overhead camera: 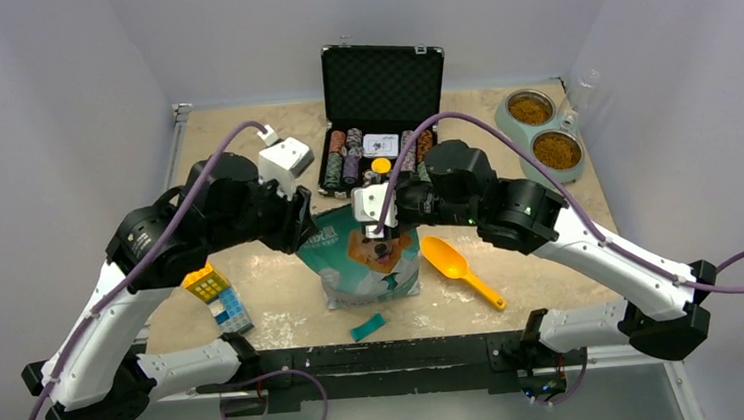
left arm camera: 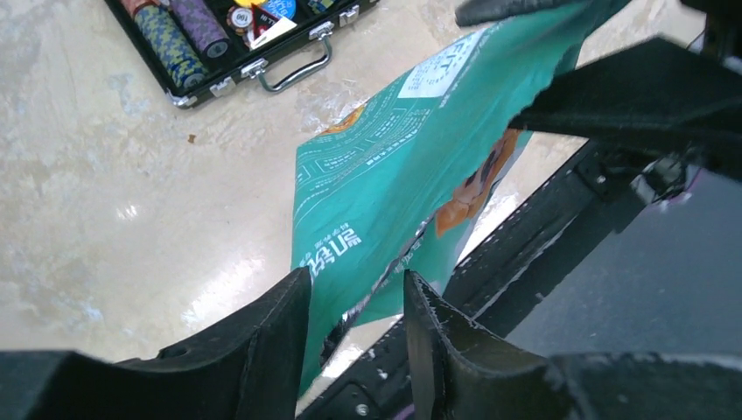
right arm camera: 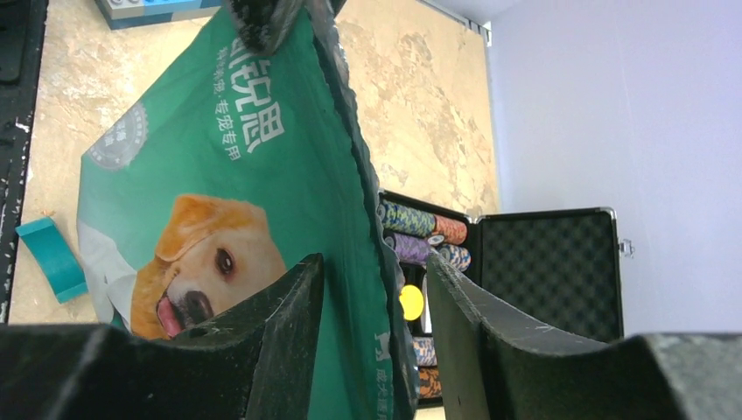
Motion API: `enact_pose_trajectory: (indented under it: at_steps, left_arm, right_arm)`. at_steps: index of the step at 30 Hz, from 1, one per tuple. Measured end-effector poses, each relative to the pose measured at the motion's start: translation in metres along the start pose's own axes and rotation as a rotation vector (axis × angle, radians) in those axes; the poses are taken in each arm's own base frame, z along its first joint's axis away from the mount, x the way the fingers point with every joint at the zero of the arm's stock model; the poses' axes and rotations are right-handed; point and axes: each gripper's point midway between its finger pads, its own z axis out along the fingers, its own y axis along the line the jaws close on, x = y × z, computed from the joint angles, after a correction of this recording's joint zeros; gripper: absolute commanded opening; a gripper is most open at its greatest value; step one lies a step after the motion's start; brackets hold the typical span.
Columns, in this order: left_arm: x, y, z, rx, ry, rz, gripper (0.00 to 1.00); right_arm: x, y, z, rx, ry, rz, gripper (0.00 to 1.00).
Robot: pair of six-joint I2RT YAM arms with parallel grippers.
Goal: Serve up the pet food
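The teal-green pet food bag (overhead camera: 367, 261) with a golden dog on it stands mid-table between both arms. My left gripper (overhead camera: 301, 221) is at its upper left corner. In the left wrist view the left gripper (left arm camera: 355, 273) is open, and the bag (left arm camera: 385, 166) edge passes loosely between its fingers. My right gripper (overhead camera: 393, 208) is at the upper right corner. Seen from the right wrist, the right gripper (right arm camera: 374, 258) is open astride the bag (right arm camera: 219, 175) top edge without pinching it. Brown kibble (overhead camera: 531, 110) fills a double bowl feeder (overhead camera: 508, 127) at the back right.
An orange scoop (overhead camera: 459, 268) lies right of the bag. An open black case of poker chips (overhead camera: 381, 119) stands behind it. A colourful block toy (overhead camera: 216, 294) sits at the front left, and a teal strip (overhead camera: 367, 327) lies near the front edge.
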Motion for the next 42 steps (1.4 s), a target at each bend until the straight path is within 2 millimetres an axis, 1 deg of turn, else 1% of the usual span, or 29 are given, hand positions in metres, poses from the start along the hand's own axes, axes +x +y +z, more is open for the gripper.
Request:
enact_pose_trajectory:
  at_steps: [1, 2, 4, 6, 7, 8, 11, 13, 15, 18, 20, 22, 25, 26, 27, 28, 29, 30, 33, 36, 39, 40, 41, 42]
  left_arm:
    - [-0.001, 0.000, -0.004, -0.010, 0.003, -0.042, 0.47]
    - [-0.004, 0.000, -0.009, -0.025, 0.002, -0.092, 0.47]
    - [-0.008, 0.001, -0.021, -0.061, -0.005, -0.215, 0.47]
    - [-0.009, 0.002, -0.032, -0.095, -0.009, -0.344, 0.47]
    - [-0.009, 0.002, -0.038, -0.113, -0.010, -0.422, 0.52]
    - [-0.008, 0.001, -0.044, -0.125, -0.010, -0.497, 0.55]
    - [-0.004, -0.004, -0.056, -0.147, -0.001, -0.742, 0.59]
    - [0.000, -0.010, -0.061, -0.154, 0.008, -0.928, 0.65]
    - [0.001, -0.014, -0.065, -0.148, 0.007, -1.085, 0.74]
    - [0.006, -0.018, -0.069, -0.140, -0.006, -1.308, 0.96]
    - [0.004, -0.016, -0.070, -0.126, -0.044, -1.443, 0.99]
    - [-0.006, -0.012, -0.073, -0.111, -0.104, -1.554, 1.00]
    - [-0.025, -0.006, -0.072, -0.107, -0.168, -1.652, 1.00]
    - [-0.033, -0.004, -0.068, -0.110, -0.187, -1.680, 0.98]
    - [-0.038, -0.003, -0.063, -0.116, -0.201, -1.705, 0.91]
    - [-0.042, -0.002, -0.057, -0.124, -0.204, -1.727, 0.81]
    - [-0.045, -0.002, -0.050, -0.129, -0.203, -1.749, 0.76]
    - [-0.047, -0.002, -0.045, -0.134, -0.202, -1.770, 0.76]
    - [-0.048, -0.002, -0.026, -0.171, -0.180, -1.812, 0.76]
    - [-0.042, 0.002, -0.008, -0.219, -0.177, -1.838, 0.72]
    - [-0.038, 0.005, -0.001, -0.247, -0.175, -1.854, 0.68]
    - [-0.037, 0.005, 0.001, -0.251, -0.172, -1.855, 0.64]
    - [-0.037, 0.004, 0.002, -0.253, -0.167, -1.855, 0.56]
    - [-0.037, 0.004, 0.004, -0.258, -0.163, -1.854, 0.51]
  right_arm:
    - [-0.001, 0.000, 0.000, 0.004, -0.003, -0.007, 0.42]
    - [-0.002, 0.001, 0.000, 0.005, -0.005, -0.015, 0.35]
    - [-0.001, 0.002, 0.001, 0.010, -0.002, -0.031, 0.26]
    - [0.001, 0.003, 0.003, 0.018, 0.005, -0.041, 0.19]
    - [0.002, 0.003, 0.003, 0.023, 0.005, -0.046, 0.17]
    - [0.002, 0.003, 0.004, 0.026, 0.006, -0.051, 0.16]
    - [0.004, 0.003, 0.002, 0.038, 0.006, -0.065, 0.15]
    - [0.004, 0.004, 0.001, 0.041, 0.001, -0.070, 0.14]
    - [0.003, 0.005, 0.000, 0.039, -0.002, -0.074, 0.14]
    - [0.002, 0.005, 0.000, 0.038, -0.003, -0.077, 0.15]
    - [0.001, 0.006, 0.000, 0.037, -0.003, -0.079, 0.16]
    - [0.001, 0.006, 0.000, 0.042, 0.001, -0.081, 0.16]
    - [0.001, 0.006, 0.000, 0.047, 0.007, -0.086, 0.16]
    - [0.001, 0.006, 0.000, 0.048, 0.008, -0.087, 0.16]
    - [0.002, 0.005, 0.000, 0.049, 0.009, -0.088, 0.16]
    - [0.002, 0.005, 0.000, 0.050, 0.010, -0.089, 0.16]
    - [0.002, 0.005, 0.000, 0.050, 0.011, -0.090, 0.16]
    - [0.002, 0.005, 0.000, 0.051, 0.011, -0.090, 0.16]
    - [0.002, 0.005, 0.000, 0.055, 0.016, -0.092, 0.16]
    - [0.002, 0.005, -0.001, 0.058, 0.018, -0.094, 0.17]
    - [0.003, 0.006, -0.002, 0.060, 0.018, -0.097, 0.22]
    - [0.003, 0.006, -0.003, 0.060, 0.019, -0.099, 0.26]
    - [0.002, 0.006, -0.003, 0.062, 0.017, -0.102, 0.31]
    - [0.001, 0.005, -0.004, 0.064, 0.016, -0.106, 0.36]
